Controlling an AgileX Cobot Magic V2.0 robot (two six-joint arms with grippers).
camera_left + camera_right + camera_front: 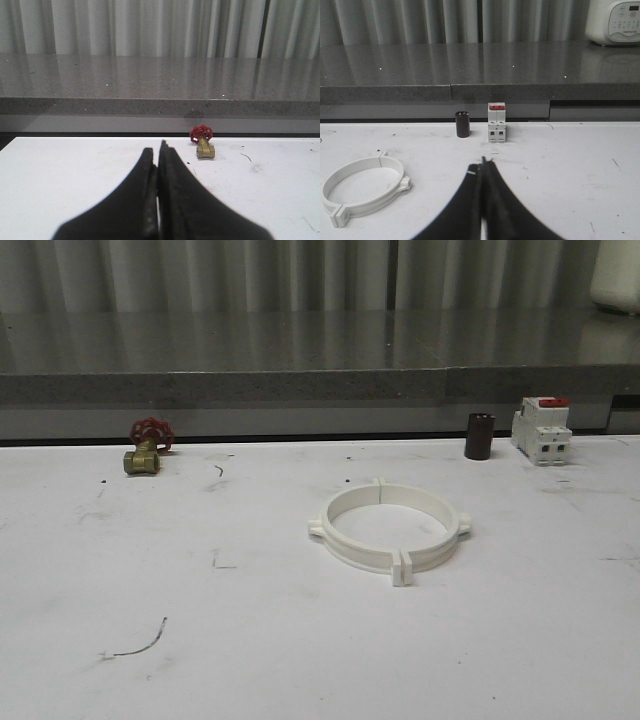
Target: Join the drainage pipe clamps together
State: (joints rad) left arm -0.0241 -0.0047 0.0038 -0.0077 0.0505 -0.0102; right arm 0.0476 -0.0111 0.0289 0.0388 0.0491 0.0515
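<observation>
The two white drainage pipe clamps (388, 525) lie flat on the white table, joined end to end into one closed ring, with their tabs meeting at the front and the back. In the right wrist view the same ring (362, 190) lies off to one side of my right gripper (483, 165), well apart from it. That gripper is shut with nothing between its black fingers. My left gripper (157, 152) is also shut and empty, high over bare table, with the ring outside its view.
A brass valve with a red handwheel (148, 448) sits at the back left. A dark cylinder (479, 436) and a white breaker with a red top (541, 429) stand at the back right. A grey counter ledge (320, 385) runs behind the table.
</observation>
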